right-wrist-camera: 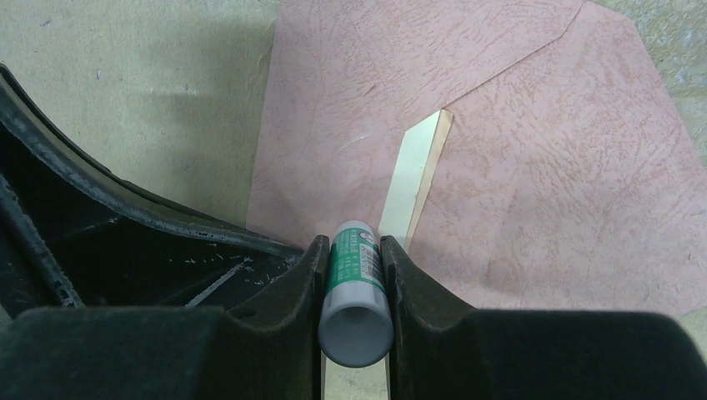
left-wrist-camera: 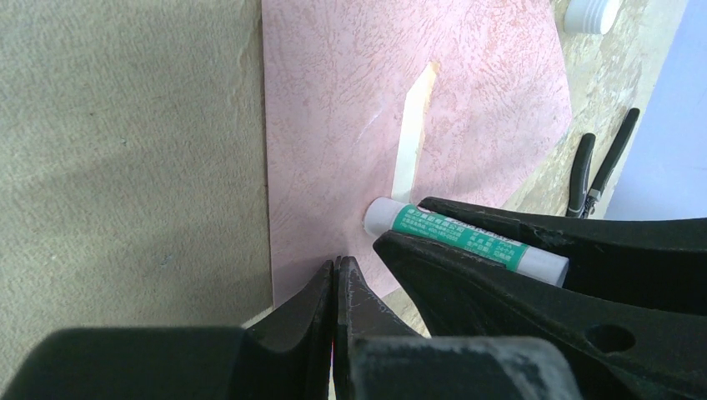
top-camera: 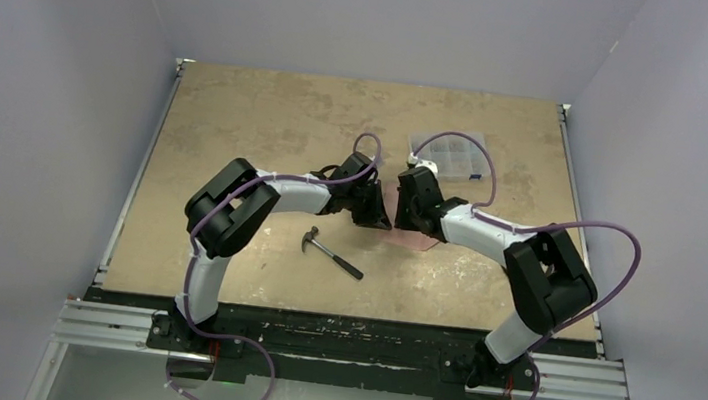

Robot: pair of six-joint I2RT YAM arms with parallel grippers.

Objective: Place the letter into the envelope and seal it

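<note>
Sealing work appears under way at the middle of the surface (top-camera: 268,120), where both arms meet over the salmon-pink envelope (right-wrist-camera: 534,217), which lies flat just right of a hammer (top-camera: 332,253). No separate letter shows in any view, so it is judged to be inside already, though the paper hides any proof. The envelope's pointed flap seems to lie opened out flat, and a pale strip (right-wrist-camera: 413,175) runs along one diagonal seam. Folding the flap down and pressing it closed looks to be what is left. The right pincer (right-wrist-camera: 354,243), part-way open, grasps a green-labelled glue stick (right-wrist-camera: 357,279) across its barrel, the stick's far end meeting the pink paper at the near end of the pale strip. The left pincer (left-wrist-camera: 335,265) is clenched on nothing, its joined tips over the envelope's near corner beside the stick. It is apparently pinning the paper, though contact cannot be confirmed. A white cap-like piece (left-wrist-camera: 592,12) and a pair of pliers (left-wrist-camera: 602,162) lie off the envelope on the bare surface.
</note>
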